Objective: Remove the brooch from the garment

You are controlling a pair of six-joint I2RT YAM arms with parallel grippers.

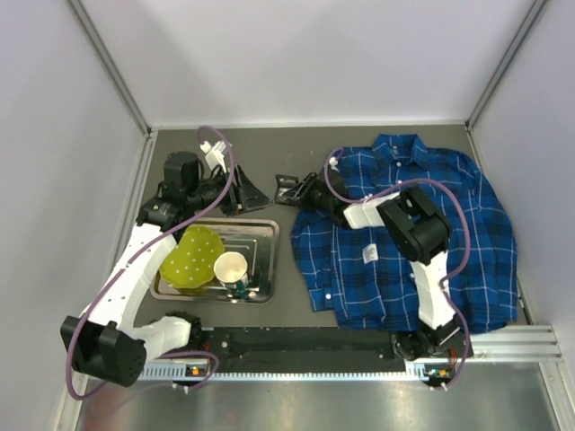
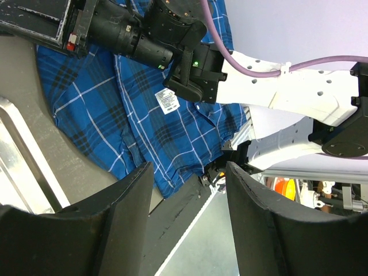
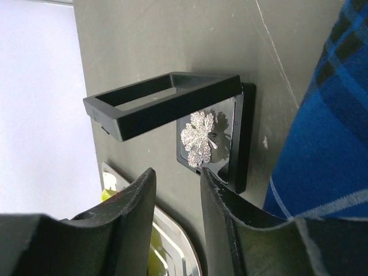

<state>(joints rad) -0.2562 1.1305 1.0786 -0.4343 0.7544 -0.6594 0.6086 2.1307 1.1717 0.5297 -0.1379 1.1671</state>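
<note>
Only the right wrist view shows the silvery leaf-shaped brooch (image 3: 198,138): it sits in an open black hinged box (image 3: 167,100) on the dark table (image 3: 144,46), at 9 o'clock of the blue plaid shirt (image 3: 328,132), seemingly clear of its edge. The right gripper (image 3: 177,175) is narrowly parted and empty; the left gripper (image 2: 188,169) gapes wide, empty.

Tray (image 1: 256,247): metal, on the left half of the dark table (image 1: 269,144).
Bowl (image 1: 191,259): yellow-green, dotted, tipped in the tray.
Cup (image 1: 231,268): white paper, touching the bowl.
Case (image 3: 167,99): black, lid open.
</note>
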